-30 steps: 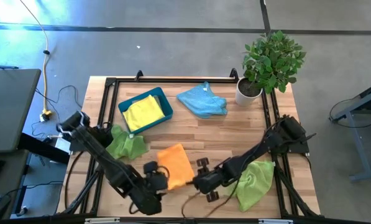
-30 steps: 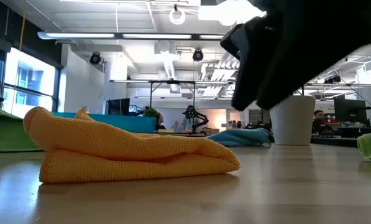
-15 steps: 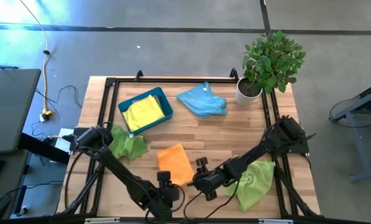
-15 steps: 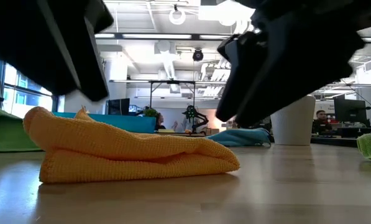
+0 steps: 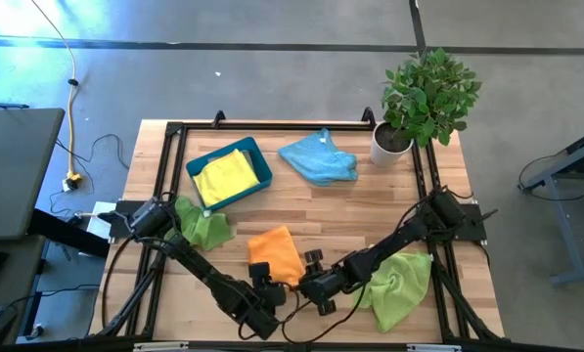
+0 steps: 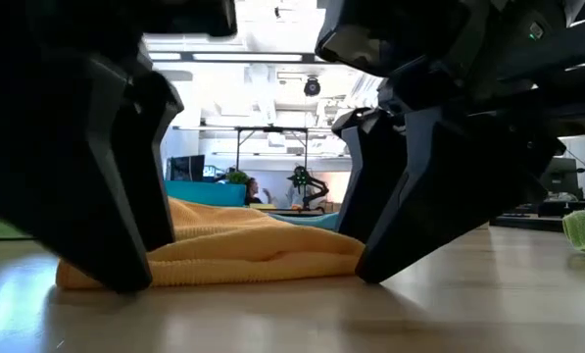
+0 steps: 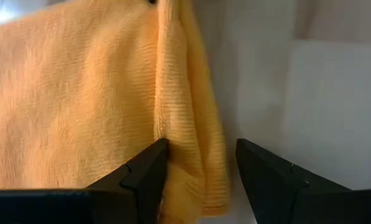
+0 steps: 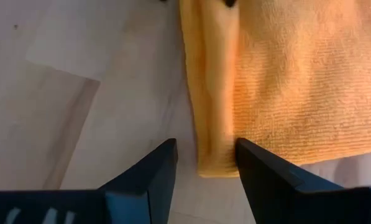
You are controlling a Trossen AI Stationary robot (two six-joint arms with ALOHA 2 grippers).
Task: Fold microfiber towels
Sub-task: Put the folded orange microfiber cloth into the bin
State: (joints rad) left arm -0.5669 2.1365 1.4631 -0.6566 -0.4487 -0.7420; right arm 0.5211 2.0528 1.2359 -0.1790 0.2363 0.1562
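- The orange towel (image 5: 276, 256) is seen folded into a thick, ribbed oblong, lying flat near the front edge of the table (image 5: 350, 200), about midway across.
- Its long axis runs from the table's front towards the back, tilted slightly leftward at the far end.
- The left gripper (image 5: 269, 289) is set at the towel's near left corner, its fingers (image 7: 141, 174) spread with that corner's folded edge between them, nothing clamped.
- The right gripper (image 5: 314, 281) is placed at the near right corner, fingers (image 8: 154, 171) likewise parted around the edge, not gripping.
- Other towels are spread about: yellow towel (image 5: 225, 176) in the teal tray (image 5: 262, 166), blue towel (image 5: 318, 158), two green towels (image 5: 202, 228).
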